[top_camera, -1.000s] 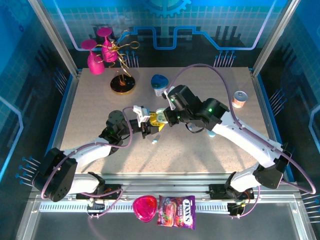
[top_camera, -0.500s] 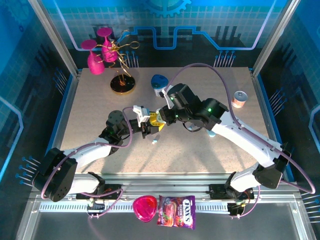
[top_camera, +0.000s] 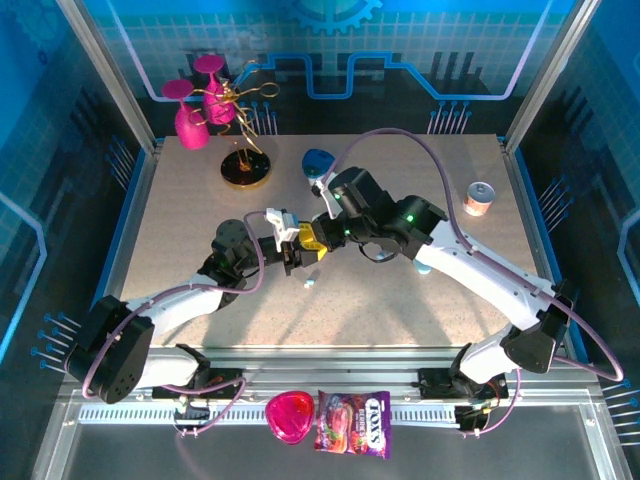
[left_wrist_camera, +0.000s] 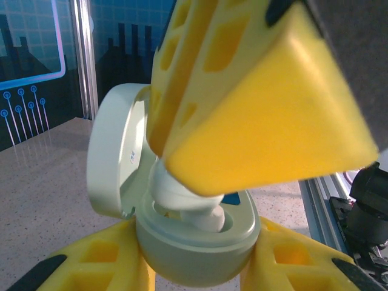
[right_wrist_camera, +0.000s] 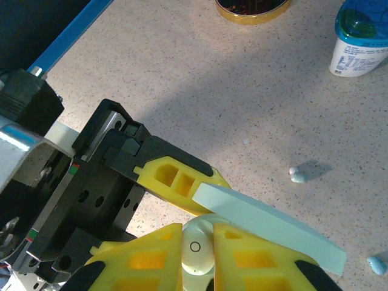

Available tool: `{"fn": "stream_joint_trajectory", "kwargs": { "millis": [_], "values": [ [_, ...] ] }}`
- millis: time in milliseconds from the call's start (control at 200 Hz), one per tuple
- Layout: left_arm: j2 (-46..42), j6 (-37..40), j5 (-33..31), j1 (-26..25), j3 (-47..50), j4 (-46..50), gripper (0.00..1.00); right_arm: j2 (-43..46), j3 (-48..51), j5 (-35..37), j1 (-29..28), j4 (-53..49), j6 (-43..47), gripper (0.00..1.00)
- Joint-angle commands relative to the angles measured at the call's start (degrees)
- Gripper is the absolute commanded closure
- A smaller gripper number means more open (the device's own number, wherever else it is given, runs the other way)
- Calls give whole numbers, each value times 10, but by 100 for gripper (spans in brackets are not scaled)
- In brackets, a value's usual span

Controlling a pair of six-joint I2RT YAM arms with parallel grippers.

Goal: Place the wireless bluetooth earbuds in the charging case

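Seating in hand — the left end effector (top_camera: 296,250) is clamped on the open charging case (left_wrist_camera: 200,248), the right end effector (right_wrist_camera: 197,245) pinched on an earbud (left_wrist_camera: 182,200) partly in its well — next, likely, a straight press, then release.

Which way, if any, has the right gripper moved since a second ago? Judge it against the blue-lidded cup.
Yes. The right gripper has edged left in the top view, its wrist now covering more of the blue-lidded cup.
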State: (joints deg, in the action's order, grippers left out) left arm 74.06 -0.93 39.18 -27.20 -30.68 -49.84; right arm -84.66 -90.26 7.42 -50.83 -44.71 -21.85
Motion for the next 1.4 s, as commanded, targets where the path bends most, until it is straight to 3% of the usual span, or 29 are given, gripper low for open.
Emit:
{"fn": "stream_joint_trajectory", "kwargs": {
  "millis": [0, 175, 445, 575, 916, 1156, 1396],
  "values": [
    [-11, -11, -4, 0, -20, -22, 68, -6, 10, -10, 4, 13, 3, 83],
    [-15, -10, -17, 0, -21, -18, 68, -1, 14, -11, 4, 8, 3, 82],
    [-15, 0, -13, 0, -21, -17, 68, 23, 17, 5, 4, 9, 4, 66],
    [-15, 4, -11, 0, -18, -18, 68, 38, 23, 7, 4, 14, 9, 65],
    [-4, 33, -11, 0, 10, -81, 68, 108, 97, -24, 15, 104, 13, 56],
    [-18, 28, -21, 16, 20, -73, 69, 219, 222, -74, 81, 210, -33, 52],
    [-61, 19, -32, 22, 38, -63, 68, 234, 323, -128, 190, 271, -96, 51]
  ]
}}
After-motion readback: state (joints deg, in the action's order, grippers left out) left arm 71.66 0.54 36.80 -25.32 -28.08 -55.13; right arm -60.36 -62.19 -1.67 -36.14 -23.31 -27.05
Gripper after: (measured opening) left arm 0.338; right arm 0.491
